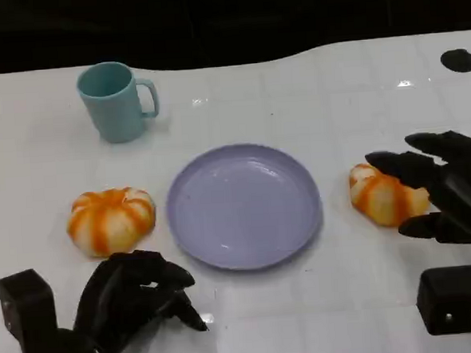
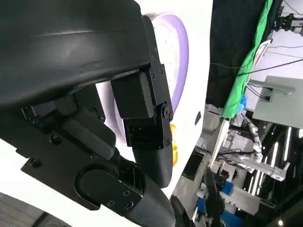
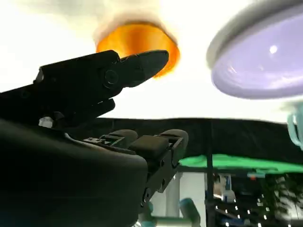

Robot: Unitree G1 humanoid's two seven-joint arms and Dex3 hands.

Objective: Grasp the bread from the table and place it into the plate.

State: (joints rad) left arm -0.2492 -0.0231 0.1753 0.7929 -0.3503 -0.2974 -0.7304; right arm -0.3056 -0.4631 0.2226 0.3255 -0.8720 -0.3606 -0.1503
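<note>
I have the right hand (image 1: 440, 192) spread wide around the bread on the right (image 1: 384, 194), fingers above and below it but not yet pressing in, so nothing is held; I judge this is the approach just ahead of the grasp. That bread sits on the counter (image 1: 335, 98) just beside the lilac plate (image 1: 244, 205), which lies bare in the middle, an easy short carry. A 2nd bread (image 1: 110, 220) rests on the plate's other side, untouched, near my left hand (image 1: 131, 299), which hangs low with its fingers curled in on nothing, parked out of the way. A teal mug (image 1: 116, 100) stands farther back, well apart from the work. The counter is glossy white and throws back the lamps; beyond its far edge the room is dark, with a green cloth (image 2: 246, 66) and equipment racks visible from the left wrist.
</note>
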